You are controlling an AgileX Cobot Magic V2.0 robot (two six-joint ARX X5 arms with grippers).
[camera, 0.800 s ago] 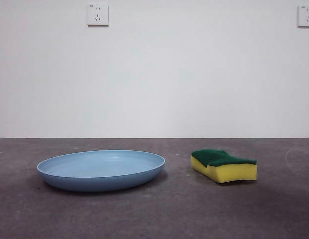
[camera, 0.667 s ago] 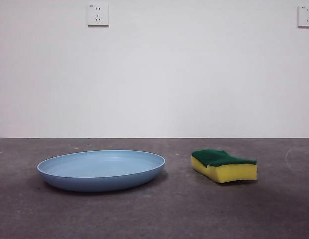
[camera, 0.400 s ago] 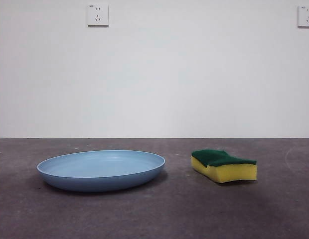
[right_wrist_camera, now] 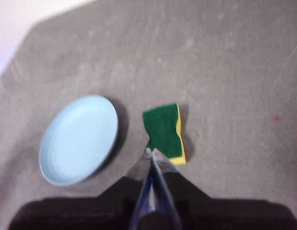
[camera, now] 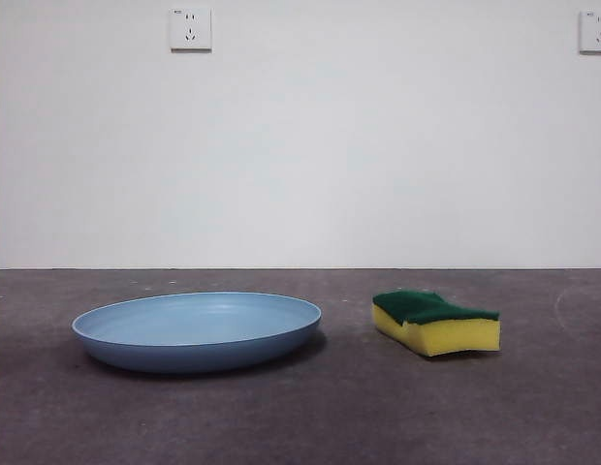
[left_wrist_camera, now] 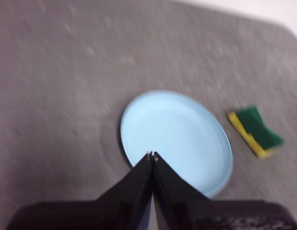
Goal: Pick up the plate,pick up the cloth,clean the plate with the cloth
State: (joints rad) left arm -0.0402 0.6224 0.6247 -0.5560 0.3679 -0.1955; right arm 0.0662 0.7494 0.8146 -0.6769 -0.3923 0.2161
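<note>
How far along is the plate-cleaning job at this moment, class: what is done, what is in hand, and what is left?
Nothing looks done yet. The plate and the sponge both lie apart on the table, untouched. In hand: the left gripper hangs shut off to the side of the plate, the right gripper shut away from the sponge, neither holding anything. Left to do: lift the plate, lift the sponge, then wipe the plate.
</note>
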